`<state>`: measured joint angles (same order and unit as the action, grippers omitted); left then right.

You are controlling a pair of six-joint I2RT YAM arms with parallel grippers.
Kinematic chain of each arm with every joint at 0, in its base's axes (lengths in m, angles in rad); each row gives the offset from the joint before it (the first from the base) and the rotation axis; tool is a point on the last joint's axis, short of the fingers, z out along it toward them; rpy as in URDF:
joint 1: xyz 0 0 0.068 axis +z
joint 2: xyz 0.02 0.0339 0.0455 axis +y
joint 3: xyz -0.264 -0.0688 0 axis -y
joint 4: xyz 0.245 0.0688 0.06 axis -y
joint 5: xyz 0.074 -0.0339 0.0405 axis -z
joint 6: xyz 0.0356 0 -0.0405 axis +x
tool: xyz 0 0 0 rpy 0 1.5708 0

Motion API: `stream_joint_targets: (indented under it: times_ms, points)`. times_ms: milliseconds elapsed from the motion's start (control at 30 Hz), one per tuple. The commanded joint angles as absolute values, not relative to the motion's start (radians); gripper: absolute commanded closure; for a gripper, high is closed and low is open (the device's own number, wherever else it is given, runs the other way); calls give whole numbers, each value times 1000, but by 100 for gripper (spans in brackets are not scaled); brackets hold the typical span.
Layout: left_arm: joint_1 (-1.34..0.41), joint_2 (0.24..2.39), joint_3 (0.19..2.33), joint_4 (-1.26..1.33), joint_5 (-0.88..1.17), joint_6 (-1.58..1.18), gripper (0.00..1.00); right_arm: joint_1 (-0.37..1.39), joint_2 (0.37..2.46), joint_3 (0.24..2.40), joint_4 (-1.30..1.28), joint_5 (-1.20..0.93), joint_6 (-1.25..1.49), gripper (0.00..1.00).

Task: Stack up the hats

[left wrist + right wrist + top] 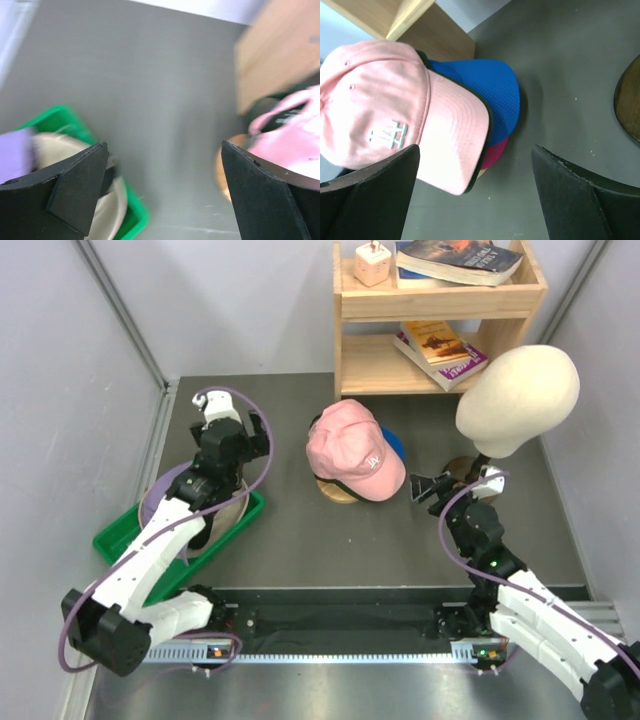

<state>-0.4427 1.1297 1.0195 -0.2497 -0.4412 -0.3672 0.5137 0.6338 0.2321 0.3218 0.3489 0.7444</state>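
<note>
Pale pink cap (352, 452) tops the stack on the surface (300, 540).
Your left gripper (235, 422) and right gripper (431, 485) both stand open, empty; a blue cap (485, 85) lies beneath.

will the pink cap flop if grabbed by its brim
The pink cap looks like soft fabric, so its crown would probably sag, while the curved brim seems stiffer and should hold shape. It likely weighs little. It lies on top of a pile, over the blue cap, so a push may slide it off.
</note>
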Motion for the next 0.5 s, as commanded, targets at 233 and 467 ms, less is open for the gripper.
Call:
stream_joint_targets:
  times_ms: [233, 467]
  points:
    - [-437, 1094, 956, -696, -817, -393, 1, 503, 598, 311, 275, 226, 658, 9]
    - [-439, 1120, 924, -685, -795, -368, 1, 502, 606, 311, 298, 186, 652, 8]
